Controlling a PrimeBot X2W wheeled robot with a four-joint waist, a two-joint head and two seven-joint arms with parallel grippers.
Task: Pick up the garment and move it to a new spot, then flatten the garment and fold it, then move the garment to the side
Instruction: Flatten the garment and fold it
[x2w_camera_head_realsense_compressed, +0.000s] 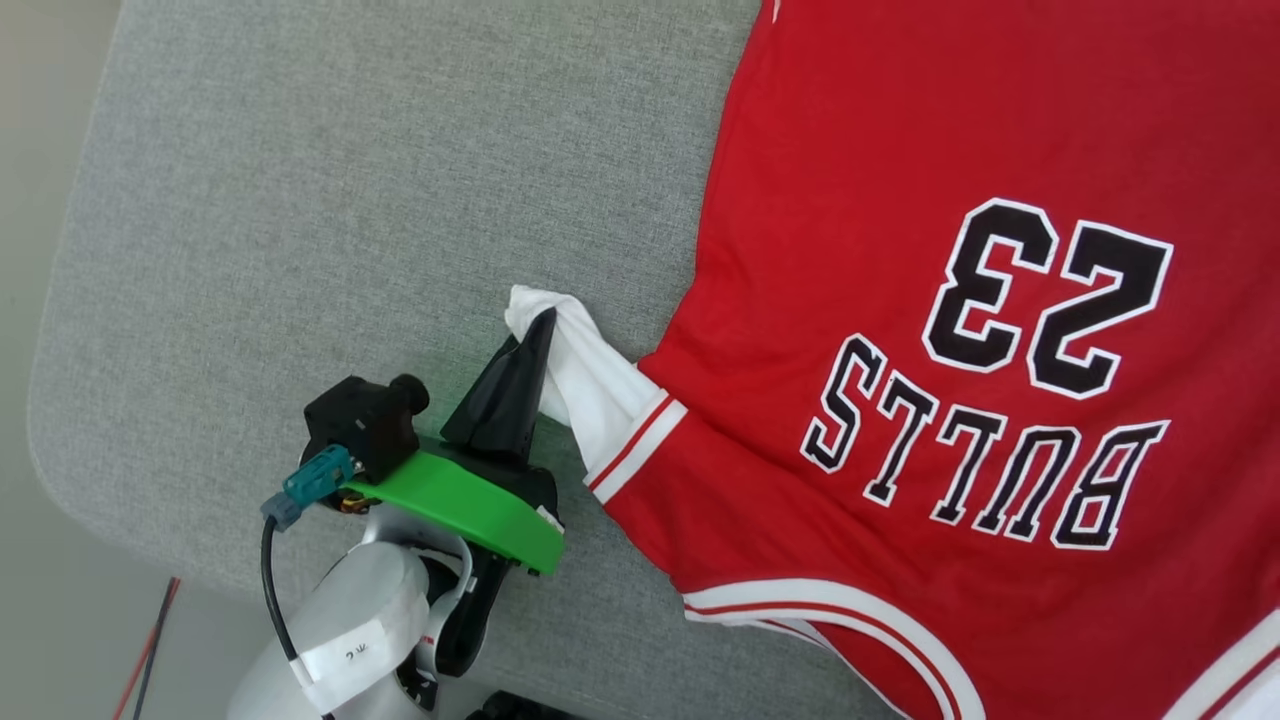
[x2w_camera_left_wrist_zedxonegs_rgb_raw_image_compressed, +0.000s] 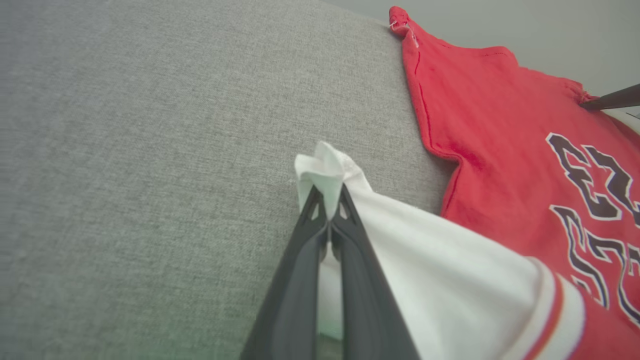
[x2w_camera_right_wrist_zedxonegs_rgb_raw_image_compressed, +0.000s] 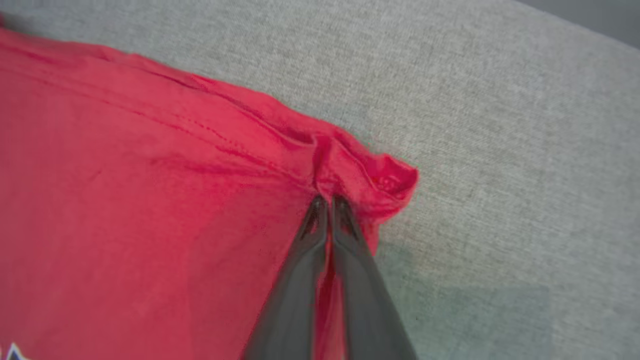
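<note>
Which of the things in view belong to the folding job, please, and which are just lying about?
Job in hand:
- garment, spread lettering-up
- left claw, shut on its white sleeve
- right claw, shut on a red hem corner
- grey padded surface under it

Lying about:
- red and black cables off the surface's near corner

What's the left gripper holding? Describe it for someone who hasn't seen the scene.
On the grey fabric surface lies a red jersey lettered BULLS 23. From its side nearest the left gripper sticks out a short sleeve, its tip pinched in the shut fingers. Unlike the red body, it is plain white, ending at a red-and-white striped band.
</note>
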